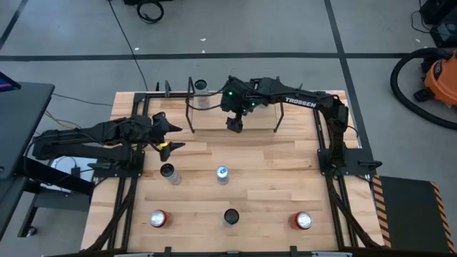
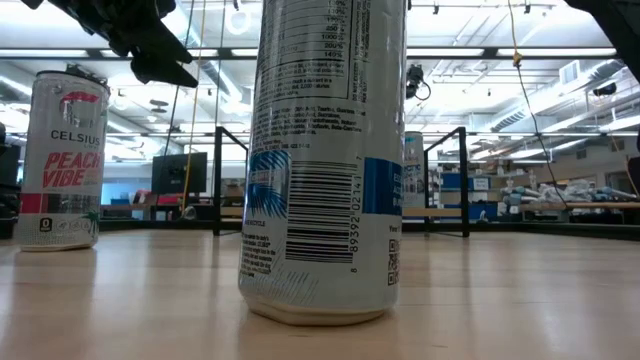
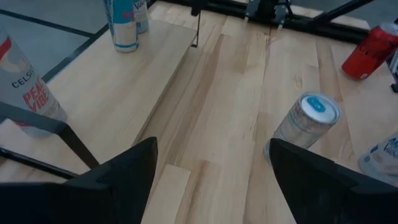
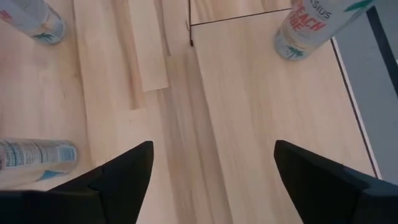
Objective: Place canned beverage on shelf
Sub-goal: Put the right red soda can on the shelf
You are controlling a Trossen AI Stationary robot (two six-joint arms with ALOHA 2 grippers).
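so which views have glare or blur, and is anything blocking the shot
Low view: a blue-and-white can close to the lens fills the middle, hiding much of the shelf; ceiling lights glare behind. Left wrist view: the fingers are soft and dark.

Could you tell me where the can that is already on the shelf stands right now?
In the high view, the can stands upright at the left end of the shelf, by the table's far edge, left of the right gripper.
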